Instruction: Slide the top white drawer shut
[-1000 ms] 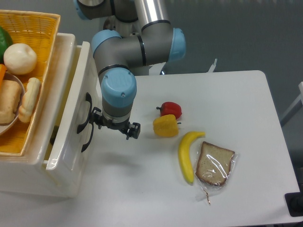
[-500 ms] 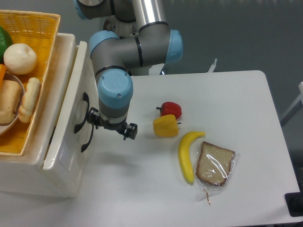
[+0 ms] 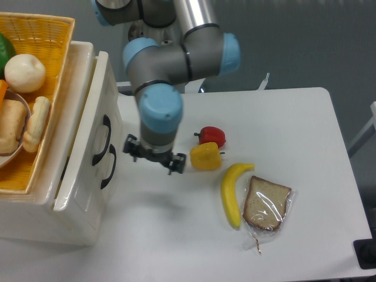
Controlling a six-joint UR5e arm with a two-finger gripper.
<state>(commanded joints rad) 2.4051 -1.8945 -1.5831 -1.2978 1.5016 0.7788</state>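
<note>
Top white drawer (image 3: 88, 126) sits at the left of the surface (image 3: 305, 117), its front panel nearly flush with the lower drawer front (image 3: 97, 194), further in than a second ago. End effector (image 3: 154, 160) has pulled away to the right, now clear of the black handle (image 3: 101, 143) and just left of the yellow pepper (image 3: 205, 156); its fingers stand wide open. Red pepper (image 3: 211, 136), banana (image 3: 232, 192) and bagged bread (image 3: 267, 204) lie unmoved.
</note>
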